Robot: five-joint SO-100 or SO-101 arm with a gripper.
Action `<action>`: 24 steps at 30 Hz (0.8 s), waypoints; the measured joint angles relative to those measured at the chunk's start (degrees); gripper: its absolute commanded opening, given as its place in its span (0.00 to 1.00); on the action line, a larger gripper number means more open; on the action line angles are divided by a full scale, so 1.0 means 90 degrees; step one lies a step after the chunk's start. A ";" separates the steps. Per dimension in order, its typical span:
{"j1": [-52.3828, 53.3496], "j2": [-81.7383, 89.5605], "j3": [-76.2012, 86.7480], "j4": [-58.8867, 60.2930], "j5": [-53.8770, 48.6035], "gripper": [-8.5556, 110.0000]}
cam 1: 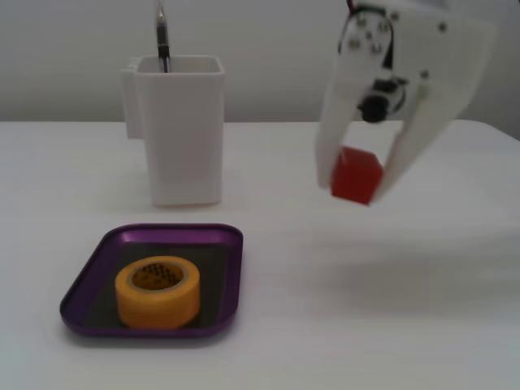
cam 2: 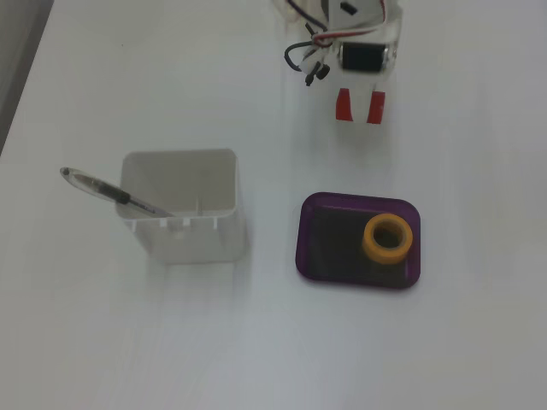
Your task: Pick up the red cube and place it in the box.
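The end effector is closed just enough to pinch the red cube between its two fingers, holding it in the air clear of the desk, up and right of the purple box, which holds a yellow tape roll.

In a fixed view the arm is cut off by the top edge, and the gripper fingers cover both side faces of the red cube. In a fixed view from above, a white finger hides the cube's middle, leaving two red strips, and the arm body leaves the frame at the top. The pen lower part is concealed inside the white container.
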 measured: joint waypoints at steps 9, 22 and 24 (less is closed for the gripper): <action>0.0000 -0.1201 -0.1328 -0.1270 -0.1172 0.07; 0.0869 -0.3496 -0.2480 -0.1885 -0.1211 0.07; 0.0811 -0.3613 -0.2500 -0.1885 -0.1211 0.07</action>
